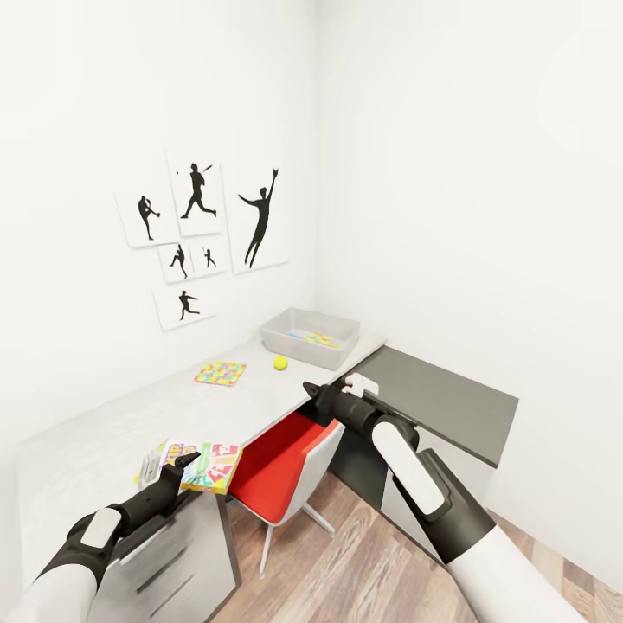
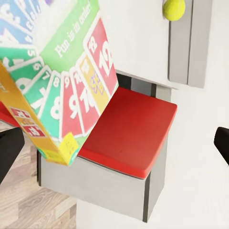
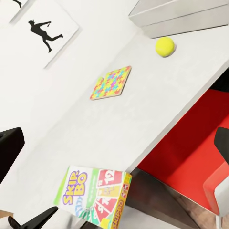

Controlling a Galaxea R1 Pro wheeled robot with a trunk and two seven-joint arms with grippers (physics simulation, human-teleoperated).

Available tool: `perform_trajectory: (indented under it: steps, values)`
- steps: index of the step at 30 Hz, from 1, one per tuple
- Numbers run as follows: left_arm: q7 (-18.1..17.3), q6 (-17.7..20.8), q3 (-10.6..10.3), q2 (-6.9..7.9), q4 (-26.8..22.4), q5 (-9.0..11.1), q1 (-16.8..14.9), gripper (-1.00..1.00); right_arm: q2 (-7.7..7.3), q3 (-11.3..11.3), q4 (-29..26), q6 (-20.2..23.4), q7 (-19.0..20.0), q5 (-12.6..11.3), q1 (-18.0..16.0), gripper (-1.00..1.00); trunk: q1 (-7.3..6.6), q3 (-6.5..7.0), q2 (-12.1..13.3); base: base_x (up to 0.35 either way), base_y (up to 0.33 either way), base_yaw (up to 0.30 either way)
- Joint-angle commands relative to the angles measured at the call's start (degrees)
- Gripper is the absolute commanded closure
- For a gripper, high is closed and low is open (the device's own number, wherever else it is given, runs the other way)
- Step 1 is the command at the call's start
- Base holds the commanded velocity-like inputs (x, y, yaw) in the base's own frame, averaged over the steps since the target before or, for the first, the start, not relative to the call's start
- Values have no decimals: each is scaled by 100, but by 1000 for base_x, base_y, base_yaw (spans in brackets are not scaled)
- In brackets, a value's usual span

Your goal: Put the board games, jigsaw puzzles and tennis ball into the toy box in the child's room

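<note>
Head view, Skip-Bo box: I see the Skip-Bo box (image 1: 192, 465) lying flat at the bench (image 1: 104, 433) front edge, one corner jutting past it, right ahead of my left claw (image 1: 183, 463).
Head view, nearer arm: the left, I judge; my right claw (image 1: 311, 391) hangs off the front edge above the red chair (image 1: 275, 465), nearer the tennis ball (image 1: 280, 362).
Head view, toy box: the toy box (image 1: 285, 340) sits at the far end of the bench by the wall corner, mosaic colour inside it; the jigsaw puzzle (image 1: 221, 373) lies mid-bench, apart from the ball.
Left wrist view, claw: released, dark fingers (image 2: 9, 148) wide at both sides, nothing between them; the box's corner and card-printed face loom just ahead.
Left wrist view, long axis: the box lies aslant to the finger line, so I would turn the wrist before closing.
Right wrist view, claw: spread and empty, looking down over box, puzzle and ball along the bench toward the toy box rim (image 3: 176, 14).
</note>
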Motion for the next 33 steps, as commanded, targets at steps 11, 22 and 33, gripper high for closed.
perform_trajectory:
  steps: [11,22,33]
  values:
    - [-7,32,27,-2,0,4,-8,-100,-26,-12,-18,17,-49,-55,-3,-100,91,-83,-172,0,0,0]
    - [-6,31,27,-3,1,4,-8,-100,-937,-18,-895,72,1171,-122,190,-100,91,-83,-172,0,0,0]
    - [-3,31,26,-9,3,4,-8,-100,-1172,-42,-1477,433,2626,-136,425,-100,91,-83,-172,0,0,0]
